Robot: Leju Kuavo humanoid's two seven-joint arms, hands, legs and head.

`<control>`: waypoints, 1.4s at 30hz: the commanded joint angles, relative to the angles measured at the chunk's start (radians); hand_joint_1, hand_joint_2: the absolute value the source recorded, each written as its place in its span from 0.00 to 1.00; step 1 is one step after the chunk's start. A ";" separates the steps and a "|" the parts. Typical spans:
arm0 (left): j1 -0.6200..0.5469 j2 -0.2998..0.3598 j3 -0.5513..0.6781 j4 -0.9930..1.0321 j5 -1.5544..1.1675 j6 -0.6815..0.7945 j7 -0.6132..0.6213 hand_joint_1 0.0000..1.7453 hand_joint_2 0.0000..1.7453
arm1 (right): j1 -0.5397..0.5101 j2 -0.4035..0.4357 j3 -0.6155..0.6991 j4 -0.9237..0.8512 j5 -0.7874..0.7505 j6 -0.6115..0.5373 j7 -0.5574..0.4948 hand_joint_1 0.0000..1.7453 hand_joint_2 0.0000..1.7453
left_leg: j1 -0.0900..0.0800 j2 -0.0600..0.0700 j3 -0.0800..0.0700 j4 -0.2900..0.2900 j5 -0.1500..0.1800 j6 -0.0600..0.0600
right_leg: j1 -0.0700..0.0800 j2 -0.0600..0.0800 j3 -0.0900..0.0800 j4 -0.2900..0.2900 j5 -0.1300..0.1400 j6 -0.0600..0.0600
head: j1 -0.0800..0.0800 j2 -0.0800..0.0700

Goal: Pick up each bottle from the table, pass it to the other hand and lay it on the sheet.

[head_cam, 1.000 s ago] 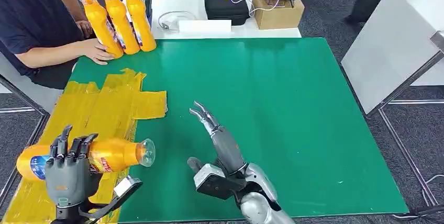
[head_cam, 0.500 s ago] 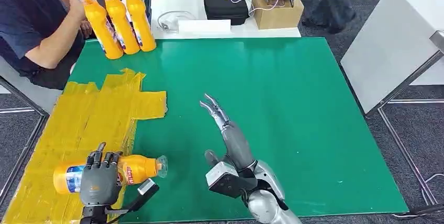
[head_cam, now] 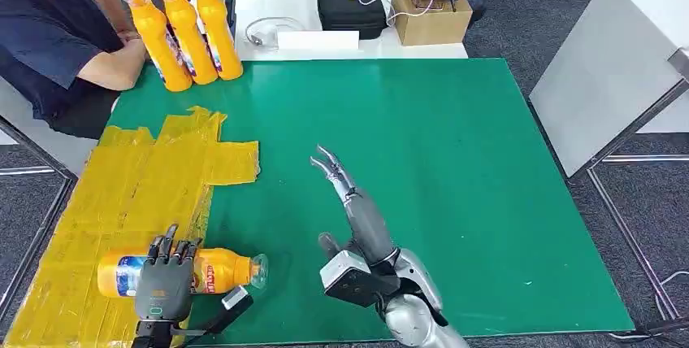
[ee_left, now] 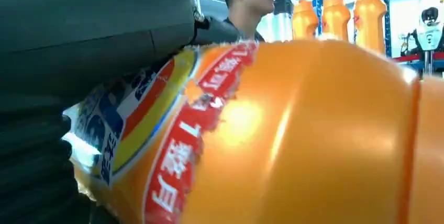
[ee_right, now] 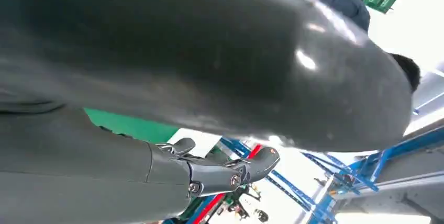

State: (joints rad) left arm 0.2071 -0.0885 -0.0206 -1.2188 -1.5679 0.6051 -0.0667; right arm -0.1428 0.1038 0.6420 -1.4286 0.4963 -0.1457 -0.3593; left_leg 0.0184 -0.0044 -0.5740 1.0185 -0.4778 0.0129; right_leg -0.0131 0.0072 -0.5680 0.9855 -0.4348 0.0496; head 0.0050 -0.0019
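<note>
Currently, an orange plastic bottle with a blue-and-red label [head_cam: 199,271] is being let go by the left hand [head_cam: 165,286], whose dark fingers [head_cam: 171,247] are opening off the bottle's middle. The bottle is on its side, its clear cap pointing toward the right hand and its base lying over the yellow taped sheet [head_cam: 122,202]; whether it touches the sheet cannot be told. In the left wrist view the label and orange body [ee_left: 293,140] are pressed close against the hand. The right hand [head_cam: 351,210] is held empty just beside the bottle's cap end, over the green table mat [head_cam: 455,161], its fingers stretched out forward and slightly apart. Far beyond the left hand, three more upright orange bottles [head_cam: 187,31] are stood at the mat's corner, next to a seated person in a dark shirt [head_cam: 49,31].
</note>
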 commanded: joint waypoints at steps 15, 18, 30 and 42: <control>0.033 -0.102 0.146 -0.151 0.038 0.093 -0.186 0.00 0.00 | -0.015 -0.006 -0.017 0.036 0.006 0.017 -0.003 0.00 0.00 | 0.001 0.001 0.000 0.001 0.000 0.000 | 0.001 0.000 0.001 0.000 0.000 -0.001 | 0.000 0.000; 0.038 -0.133 0.187 -0.183 0.052 0.093 -0.234 0.00 0.00 | -0.004 -0.009 -0.019 0.034 0.009 0.012 -0.003 0.00 0.00 | 0.001 0.000 0.000 0.001 0.000 0.000 | 0.001 -0.001 0.001 0.000 0.000 -0.001 | 0.000 0.000; 0.038 -0.156 0.217 -0.227 0.026 0.093 -0.236 0.00 0.00 | -0.002 -0.007 -0.020 0.035 0.009 0.012 -0.004 0.00 0.00 | 0.000 0.001 0.002 -0.001 0.000 0.001 | 0.000 0.000 0.002 -0.001 0.000 -0.002 | 0.000 0.000; 0.134 -0.254 0.048 -0.574 1.162 -0.578 -0.627 0.00 0.00 | 0.165 0.077 -0.045 -0.102 0.157 -0.141 -0.102 0.00 0.00 | 0.001 -0.001 -0.001 0.002 -0.001 0.000 | 0.001 -0.002 -0.001 0.002 -0.001 -0.002 | 0.000 0.000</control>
State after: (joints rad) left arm 0.2761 -0.3185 0.1876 -1.5867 -0.5728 0.3580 -0.6685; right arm -0.0448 0.1340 0.6184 -1.4699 0.6425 -0.2828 -0.4304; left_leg 0.0184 -0.0046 -0.5743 1.0185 -0.4779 0.0129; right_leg -0.0132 0.0070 -0.5685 0.9853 -0.4348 0.0497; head 0.0050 -0.0019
